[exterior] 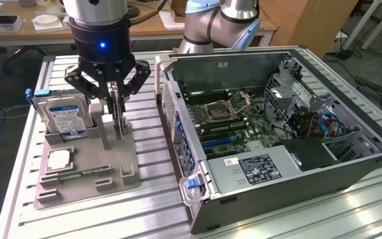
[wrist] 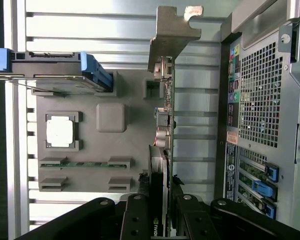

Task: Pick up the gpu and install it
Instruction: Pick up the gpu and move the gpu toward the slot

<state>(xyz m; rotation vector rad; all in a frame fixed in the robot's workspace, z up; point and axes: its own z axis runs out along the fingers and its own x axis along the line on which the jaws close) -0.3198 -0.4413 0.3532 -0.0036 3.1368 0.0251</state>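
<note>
The gpu (exterior: 120, 128) is a thin dark card standing on edge in the grey parts holder (exterior: 123, 180), between the hard drive and the open computer case. My gripper (exterior: 115, 110) comes down from above, with a finger on each face of the card, shut on it. In the wrist view the gpu (wrist: 166, 125) runs away from the gripper (wrist: 161, 202), and its pale metal bracket (wrist: 173, 35) is at the far end. The card's lower edge still sits at the holder (wrist: 110, 117).
A silver hard drive (exterior: 61, 115) with a blue label stands in the holder. A square CPU (exterior: 59, 159) and a green memory stick (exterior: 81, 174) lie in front of it. The open computer case (exterior: 350, 164) lies to the exterior view's right, motherboard (exterior: 234, 124) exposed. All rest on a slatted metal table (exterior: 111, 219).
</note>
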